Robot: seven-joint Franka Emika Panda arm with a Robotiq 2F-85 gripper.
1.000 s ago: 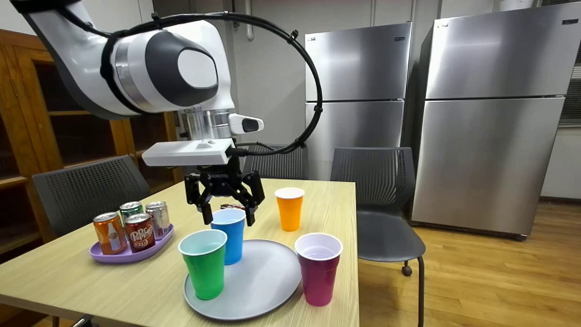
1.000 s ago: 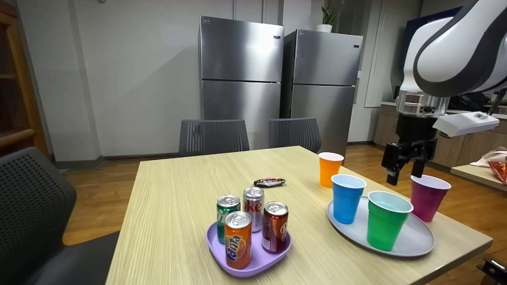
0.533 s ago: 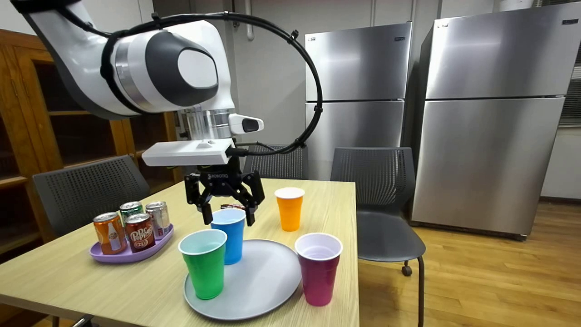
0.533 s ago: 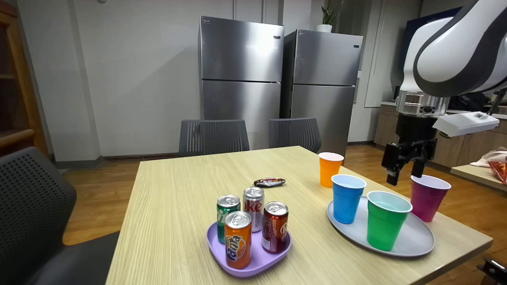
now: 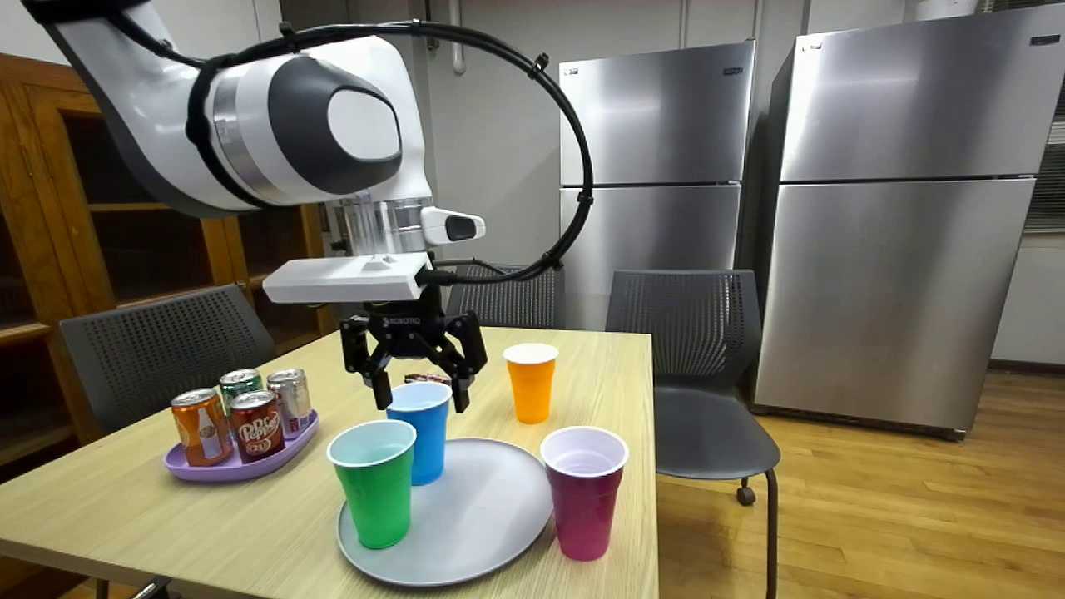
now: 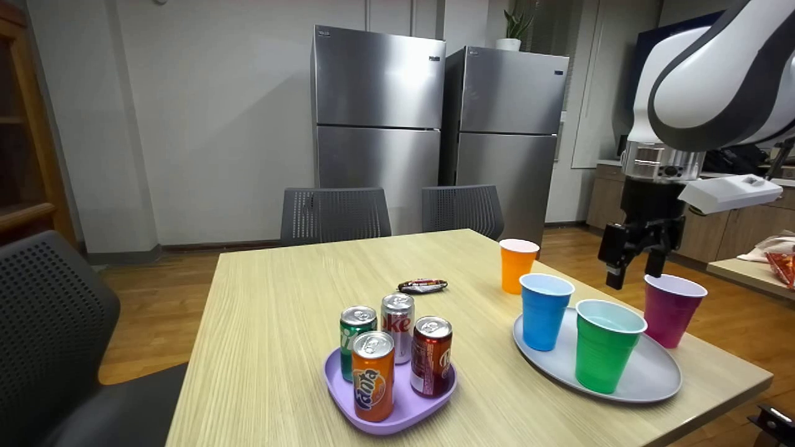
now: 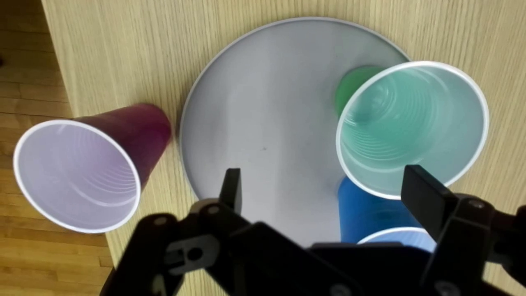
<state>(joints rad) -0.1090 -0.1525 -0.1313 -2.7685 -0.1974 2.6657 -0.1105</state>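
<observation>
Edge of the table was tight by the maroon cup; gripper released

Nearest: your jaws stood wide apart, pointing down over the grey plate. In an exterior view their gap looked about as wide as the rim of the blue cup. At the right of the wrist view, a finger crossed in front of the rim of the green cup; couldn't confirm contact.

Room: a broad stretch of plate showed between your jaws and on up to its rim, your widest gap among the cups. Green and blue stood upright on the plate, side by side near its rim; couldn't tell if they touched.

Edges: maroon stood upright just off the plate, a narrow strip of wood between. Past it came the table edge, near enough that the cup overlapped the floor in the wrist view. You had little margin that side.

Further out: the orange cup stood upright on the table, apart from the plate. The purple tray sat well apart from your gripper, holding the Fanta can, Dr Pepper can, green can and silver can, all upright. A dark wrapper lay behind them. Chairs stood around the table; two steel refrigerators stood farthest off.
</observation>
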